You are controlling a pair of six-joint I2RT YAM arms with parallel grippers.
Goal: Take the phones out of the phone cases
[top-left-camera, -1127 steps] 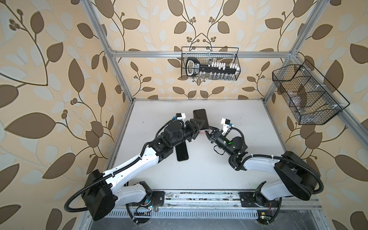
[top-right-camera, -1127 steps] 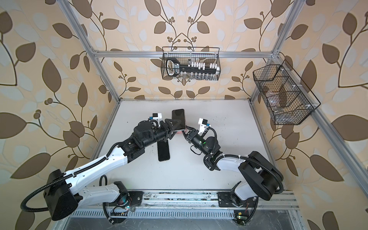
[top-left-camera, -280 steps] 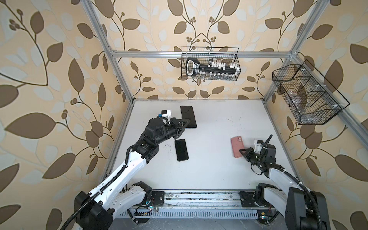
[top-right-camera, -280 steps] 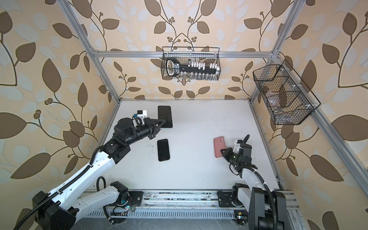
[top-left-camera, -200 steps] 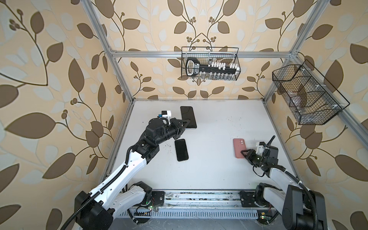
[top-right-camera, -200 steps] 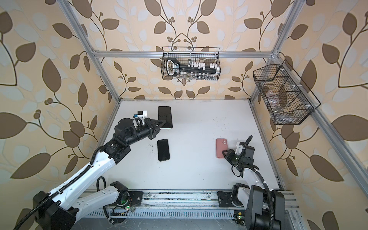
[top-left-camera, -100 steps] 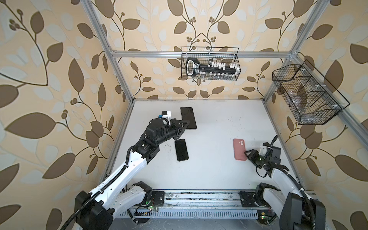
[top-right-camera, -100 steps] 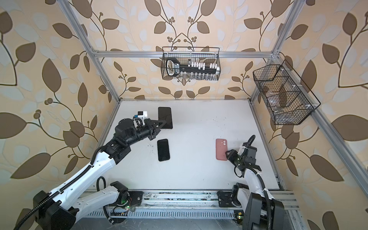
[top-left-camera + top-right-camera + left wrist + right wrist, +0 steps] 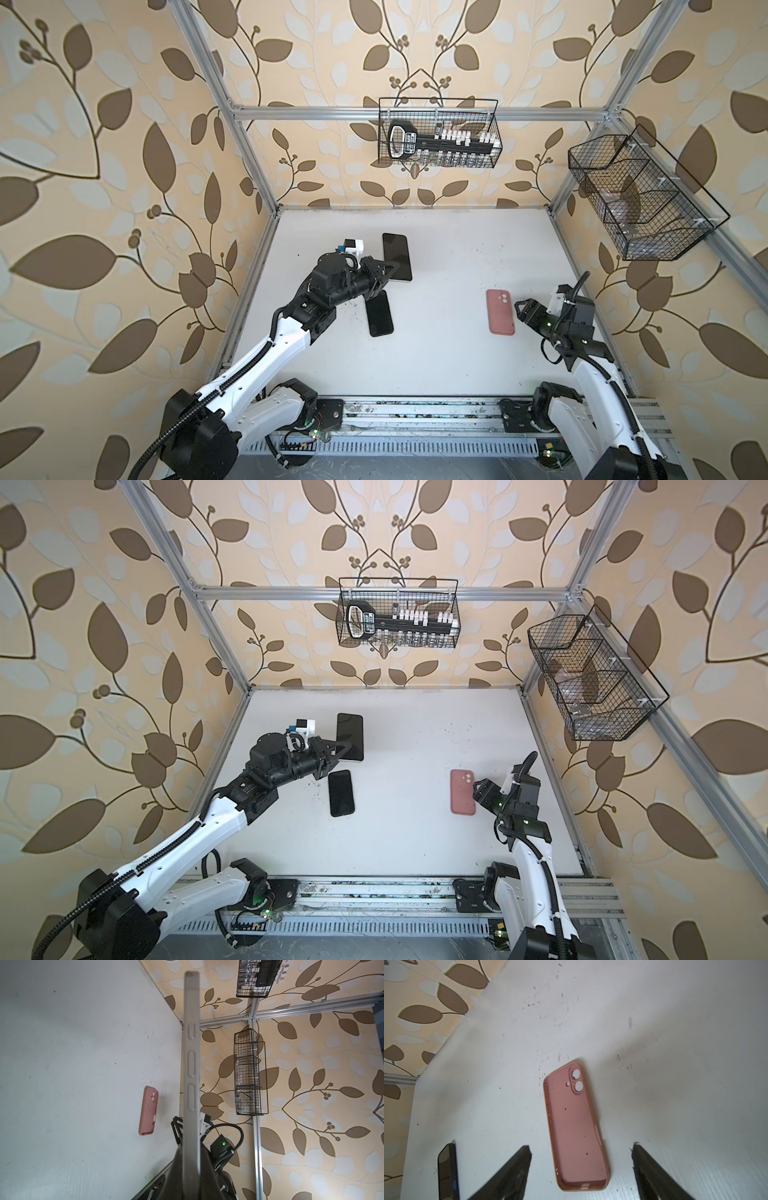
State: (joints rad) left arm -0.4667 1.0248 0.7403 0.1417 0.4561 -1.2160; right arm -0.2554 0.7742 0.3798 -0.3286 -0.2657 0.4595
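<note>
Phone case [image 9: 575,1126], pink and empty, is lying flat on the white worktop [image 9: 457,249] right in front of the right hand [image 9: 581,1147], camera cutouts at the end away from it. That hand is wide open, straddling the case's near end without touching it. Further across, the left hand [image 9: 384,272] is clamped tight on one end of the phone [image 9: 397,255], holding it clear of the worktop, dark face up. A second dark phone [image 9: 380,318] lies flat just under that hand. Way beyond both hands, two wire baskets [image 9: 438,133] hang on the walls.
</note>
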